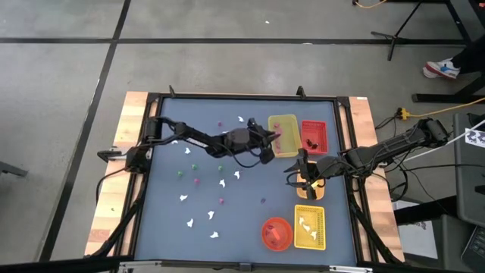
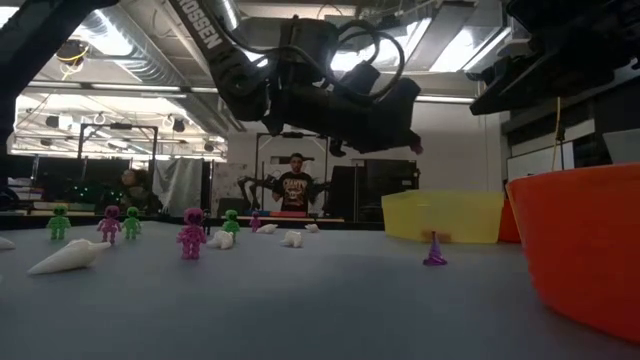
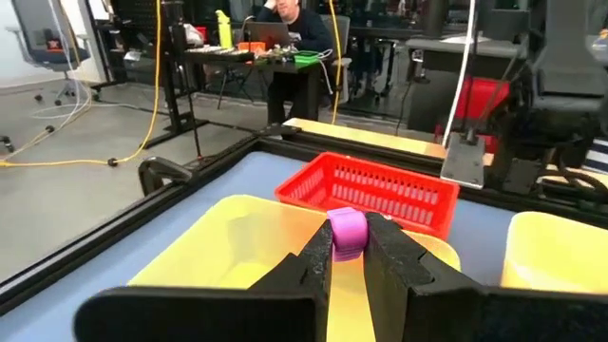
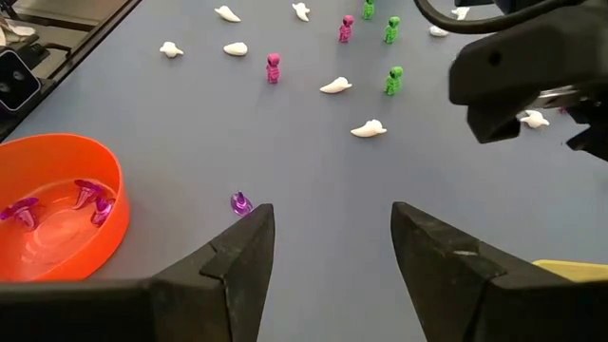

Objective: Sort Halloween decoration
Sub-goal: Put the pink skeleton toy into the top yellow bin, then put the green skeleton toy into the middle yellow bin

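Observation:
Small Halloween decoration pieces lie scattered on the blue table: white ghosts (image 4: 368,128), green figures (image 4: 394,80) and pink figures (image 4: 274,67). My left gripper (image 3: 349,245) reaches from the table's left over the far yellow tray (image 1: 284,136) and is shut on a small purple piece (image 3: 347,231). Near the table's right side, my right gripper (image 4: 332,237) hangs open above the table with nothing between its fingers. A purple hat-shaped piece (image 4: 240,203) stands on the table just ahead of it. My left gripper pinches the purple piece (image 3: 348,224) between its two fingertips, only at their free ends. The fingers lie level and come from the table's left. The piece is lifted clear, above the yellow tray (image 3: 237,237).
A red tray (image 3: 370,190) stands beside the far yellow tray. An orange bowl (image 4: 57,204) at the near right holds purple pieces, with another yellow tray (image 1: 309,227) beside it. An orange tray (image 1: 309,191) lies under my right arm. A person sits in the room beyond the table.

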Available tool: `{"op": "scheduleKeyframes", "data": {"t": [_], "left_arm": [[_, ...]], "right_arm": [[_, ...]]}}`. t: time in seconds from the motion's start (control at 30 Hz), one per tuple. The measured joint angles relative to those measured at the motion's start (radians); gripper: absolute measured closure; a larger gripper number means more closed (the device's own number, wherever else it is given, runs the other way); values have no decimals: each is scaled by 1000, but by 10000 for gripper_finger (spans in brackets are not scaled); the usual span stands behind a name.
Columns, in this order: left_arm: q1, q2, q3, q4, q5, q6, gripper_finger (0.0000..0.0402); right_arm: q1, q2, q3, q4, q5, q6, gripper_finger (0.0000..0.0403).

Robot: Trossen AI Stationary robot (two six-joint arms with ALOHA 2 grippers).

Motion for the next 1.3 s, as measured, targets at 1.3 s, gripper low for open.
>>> {"op": "scheduleKeyframes", "data": {"t": [1.3], "left_arm": [[23,0,-1,-83,57,-49,279]], "right_arm": [[0,0,0,0,0,0,191]]}}
